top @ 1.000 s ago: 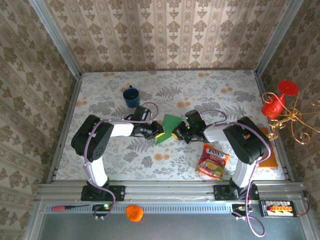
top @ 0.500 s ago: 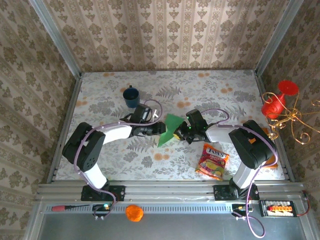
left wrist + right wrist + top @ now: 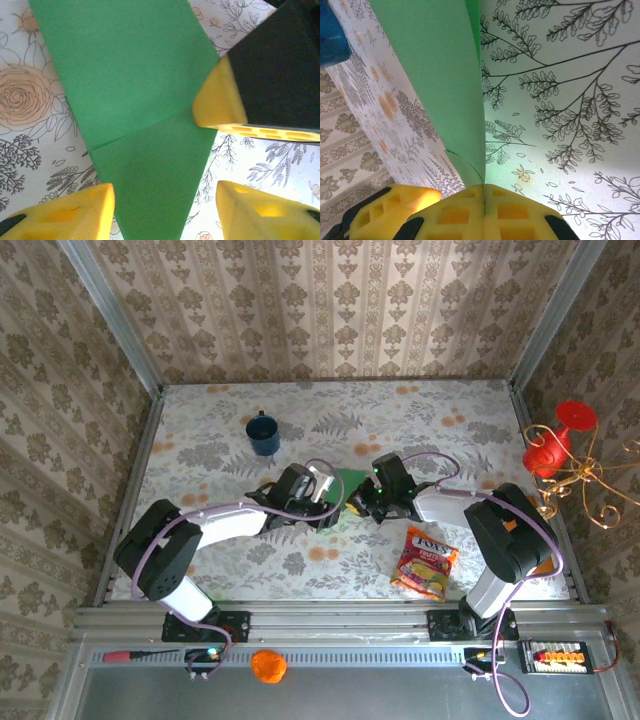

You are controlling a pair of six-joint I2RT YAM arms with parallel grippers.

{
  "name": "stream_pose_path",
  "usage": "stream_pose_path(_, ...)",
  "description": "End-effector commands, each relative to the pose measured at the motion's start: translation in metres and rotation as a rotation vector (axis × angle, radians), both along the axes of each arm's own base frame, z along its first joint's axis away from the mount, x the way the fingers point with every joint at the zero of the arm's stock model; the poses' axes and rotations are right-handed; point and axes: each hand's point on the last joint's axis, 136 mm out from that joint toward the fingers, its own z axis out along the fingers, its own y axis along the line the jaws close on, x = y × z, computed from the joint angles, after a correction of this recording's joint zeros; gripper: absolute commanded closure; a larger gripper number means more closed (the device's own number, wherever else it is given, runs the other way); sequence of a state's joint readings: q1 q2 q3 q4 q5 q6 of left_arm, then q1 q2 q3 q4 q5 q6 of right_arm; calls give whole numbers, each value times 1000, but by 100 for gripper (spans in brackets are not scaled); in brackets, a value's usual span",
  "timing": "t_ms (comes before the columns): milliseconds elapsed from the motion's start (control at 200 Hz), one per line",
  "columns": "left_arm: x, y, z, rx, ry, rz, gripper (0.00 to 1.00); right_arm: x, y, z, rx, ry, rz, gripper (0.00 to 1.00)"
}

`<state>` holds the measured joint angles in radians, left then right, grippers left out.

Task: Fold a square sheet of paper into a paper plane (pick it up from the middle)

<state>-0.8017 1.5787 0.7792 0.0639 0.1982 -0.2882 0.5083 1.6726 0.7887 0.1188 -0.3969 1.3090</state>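
a thin bright-green sheet of paper [image 3: 349, 483], already partly folded, sits at about the middle of the floral-patterned table [image 3: 200, 410], between the two grippers. both arms reach inward to it from either side.

the left gripper [image 3: 332, 508] has its fingers spread wide. in the left wrist view its yellow fingertips [image 3: 75, 215] stand well apart at the bottom of the frame. the narrow point of the paper [image 3: 130, 75] runs down between them, and neither tip clamps it. a straight crease crosses the sheet there. a yellow pad [image 3: 220, 105] on a black finger of the right gripper touches the paper's right edge.

the right gripper [image 3: 358, 505] is closed. in the right wrist view its two yellow pads [image 3: 515, 215] are pressed together with the edge of the paper [image 3: 435, 65] pinched in the seam. from there the sheet runs up across the frame as a slightly curved band.

a dark blue mug [image 3: 264, 434] stands upright toward the far left of the table, well apart from the paper. a colourful snack packet [image 3: 425, 562] lies near the near edge, on the right arm's side.
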Motion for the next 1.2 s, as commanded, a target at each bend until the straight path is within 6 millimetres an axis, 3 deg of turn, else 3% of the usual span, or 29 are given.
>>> stream_pose_path(0,5,3,3,111,-145,-42,42,4,1,15,2,-18,2,100)
stream_pose_path(405,-6,-17,-17,266,-293,-196,44,6,2,16,12,-12,-6,100)
stream_pose_path(715,-5,-19,-25,341,-376,-237,46,7,2,16,29,-4,-10,100)
stream_pose_path(1195,-15,-15,-19,268,-435,-267,49,10,-5,11,25,14,-32,99)
